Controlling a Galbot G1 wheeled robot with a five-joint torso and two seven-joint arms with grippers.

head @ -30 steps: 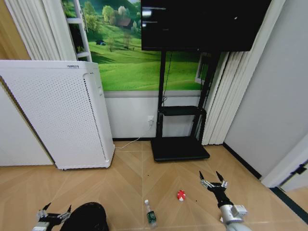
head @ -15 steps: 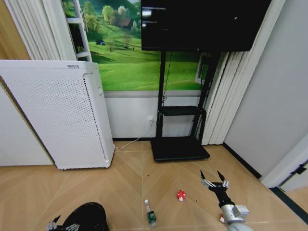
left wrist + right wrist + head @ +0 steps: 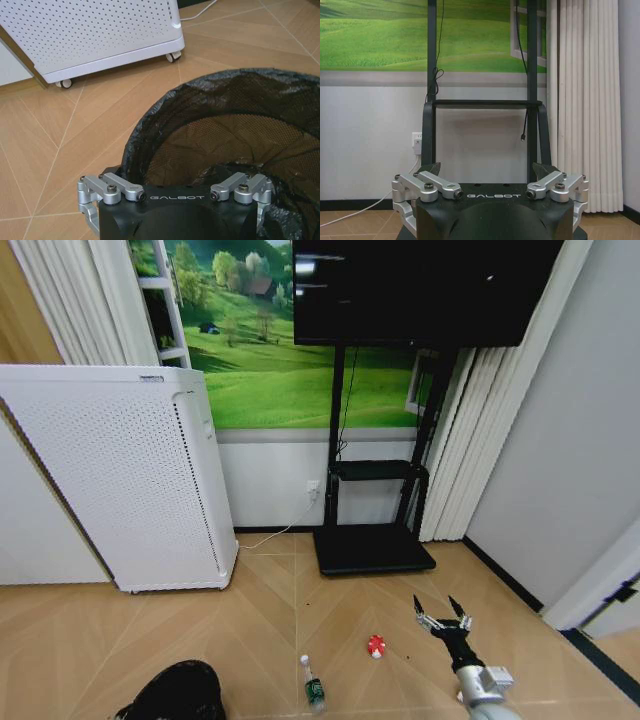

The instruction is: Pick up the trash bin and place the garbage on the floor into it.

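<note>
Left wrist view: left claw (image 3: 175, 212) spread, now dropped down over trash bin (image 3: 235, 130) rim, ready to grip. Right claw (image 3: 443, 621) spread far right of bin; bottle (image 3: 314, 687) right of bin.

- The small black round trash bin (image 3: 178, 692), lined with a dark bag, is cut off by the head view's lower edge.
- In the left wrist view, the left gripper's fingers (image 3: 90, 218) run out of frame, their tips hidden.
- The tiny red-and-white piece (image 3: 376, 646) is too small to identify.
</note>
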